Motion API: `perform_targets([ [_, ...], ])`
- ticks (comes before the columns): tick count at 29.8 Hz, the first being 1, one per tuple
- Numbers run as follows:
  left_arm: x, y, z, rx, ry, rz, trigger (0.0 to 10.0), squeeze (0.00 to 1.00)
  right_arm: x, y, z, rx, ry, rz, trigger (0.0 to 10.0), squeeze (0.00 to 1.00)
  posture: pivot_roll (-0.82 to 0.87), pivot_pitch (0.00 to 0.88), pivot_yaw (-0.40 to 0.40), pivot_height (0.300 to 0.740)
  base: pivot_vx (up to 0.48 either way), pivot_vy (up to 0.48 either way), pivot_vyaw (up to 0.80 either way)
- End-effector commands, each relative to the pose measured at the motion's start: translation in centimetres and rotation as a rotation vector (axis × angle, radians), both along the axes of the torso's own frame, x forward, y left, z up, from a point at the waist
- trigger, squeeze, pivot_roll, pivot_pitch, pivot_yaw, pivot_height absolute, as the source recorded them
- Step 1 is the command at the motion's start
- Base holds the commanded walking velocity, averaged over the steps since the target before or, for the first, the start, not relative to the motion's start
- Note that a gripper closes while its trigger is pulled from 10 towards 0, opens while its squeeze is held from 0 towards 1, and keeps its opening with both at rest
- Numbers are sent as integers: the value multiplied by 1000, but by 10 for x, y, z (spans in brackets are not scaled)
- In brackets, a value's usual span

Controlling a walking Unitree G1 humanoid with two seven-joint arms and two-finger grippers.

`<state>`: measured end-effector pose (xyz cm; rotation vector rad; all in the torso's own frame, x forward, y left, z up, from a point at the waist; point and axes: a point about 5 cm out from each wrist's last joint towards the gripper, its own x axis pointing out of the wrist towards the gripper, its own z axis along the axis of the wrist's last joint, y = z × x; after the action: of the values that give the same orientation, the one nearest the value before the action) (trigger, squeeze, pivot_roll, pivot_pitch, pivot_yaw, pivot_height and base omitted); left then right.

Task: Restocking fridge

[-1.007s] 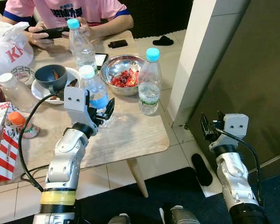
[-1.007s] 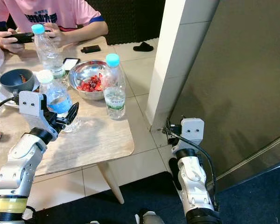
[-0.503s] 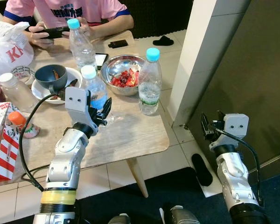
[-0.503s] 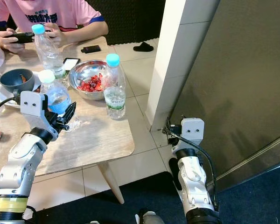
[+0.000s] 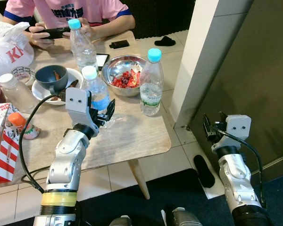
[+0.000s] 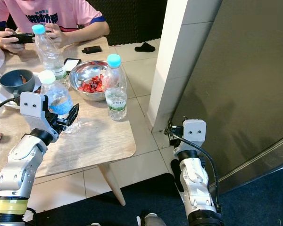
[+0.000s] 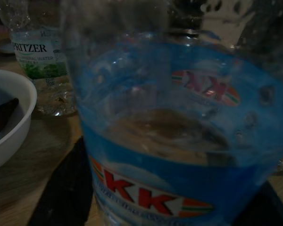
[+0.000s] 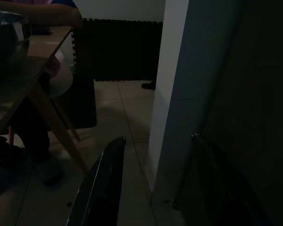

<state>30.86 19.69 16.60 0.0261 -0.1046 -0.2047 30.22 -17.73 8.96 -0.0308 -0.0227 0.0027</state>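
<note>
KK water bottle [image 5: 95, 92], white cap, blue label, stands upright centre-left of the head frame on the wooden table [image 5: 132, 136], just in front of the steel bowl of red snacks [image 5: 125, 75]. My left gripper [image 5: 103, 112] is at its lower body, fingers spread wide either side of it; I can't tell if the pads touch, so I read it as bracketing, not gripping. Step in hand, as I judge it: the pick-up for the fridge run, grasp not yet closed. Next move calls for closing squarely on the label band, then lifting straight up; the bottle is soft plastic and part full, so it could dent or tip if I pinch low or off-centre. Spritzer bottle [image 5: 152, 84] with the light-blue cap stands right of centre by the bowl, a second light-blue-capped bottle [image 5: 81, 43] sits upper left near the person's hands [image 5: 56, 32], which hold a phone. White plate with dark bowl [image 5: 52, 77] left of my bottle. My right gripper [image 5: 212, 126] hangs idle lower right beside the white pillar [image 5: 198, 61], fingers parted and empty. Left wrist view gives what the head views can't: the red KK print on the KK label [image 7: 179, 197] up close, bottle between my dark fingers [image 7: 61, 188], and the Spritzer name beyond. Right wrist view is dark, shows the table's leg [image 8: 52, 117] and tiled floor from low.
</note>
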Motion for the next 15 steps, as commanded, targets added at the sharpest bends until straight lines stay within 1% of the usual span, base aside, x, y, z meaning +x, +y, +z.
perform_targets([
  [1,-2,3,-7,17,32,11,10000,0,-2,-2,-6,-7,20,-4,10000,0,4,140,-24,740,0,0,0],
  [11,-2,3,-7,10,34,6,10000,0,-3,-2,-7,-5,21,-6,10000,0,5,142,-22,740,0,0,0],
  [12,-2,3,-7,9,31,5,4745,0,-3,-2,-7,-5,21,-5,10000,0,5,142,-22,740,0,0,0],
  [13,-2,4,-7,6,29,6,0,0,-3,-2,-7,-4,22,-5,10000,0,7,141,-23,740,0,0,0],
  [14,-2,4,-7,6,29,6,0,0,-3,-2,-7,-4,22,-5,10000,0,7,141,-23,740,0,0,0],
  [15,-2,3,-6,5,29,3,3765,0,-2,-2,-7,-4,22,-5,10000,0,6,141,-23,740,0,0,0],
])
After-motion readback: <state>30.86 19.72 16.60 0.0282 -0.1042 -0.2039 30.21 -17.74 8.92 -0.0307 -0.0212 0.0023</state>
